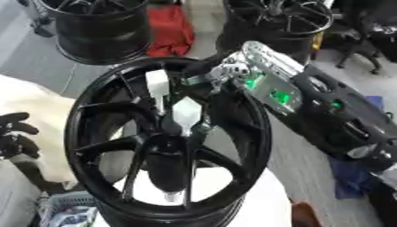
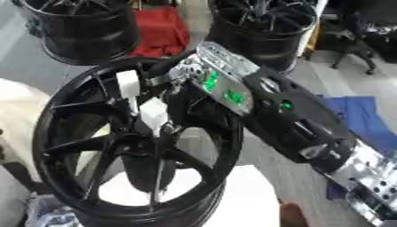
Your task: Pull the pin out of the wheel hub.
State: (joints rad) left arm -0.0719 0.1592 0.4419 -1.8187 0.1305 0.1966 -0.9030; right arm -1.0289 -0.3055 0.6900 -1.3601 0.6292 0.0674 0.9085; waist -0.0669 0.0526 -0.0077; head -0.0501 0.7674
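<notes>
The right hand (image 1: 213,73) reaches in from about two o'clock, its forearm (image 2: 298,115) running diagonally over the wheel's upper-right rim, and it ends over the upper rim near twelve o'clock of the wheel. From that hand the pin (image 1: 184,114) lies toward seven o'clock, just beside it and lower, over the spokes near the centre of the hub. The pin shows as a pale, whitish piece with a narrow stem below it, its long axis running roughly twelve to six o'clock; a second pale piece (image 1: 157,84) stands just above it at about eleven o'clock, and whether the two are one part I cannot tell. The right hand's fingers are hidden among the silver joints and the rim, so I cannot tell whether they are straight, curled, or already touching the pin. The left hand (image 1: 15,135) sits at nine o'clock at the picture's edge, well apart from the hub, fingers spread open and holding nothing. The right hand is plainly the nearer one, so the pull looks like its job, likely drawn along the pin's long axis.
</notes>
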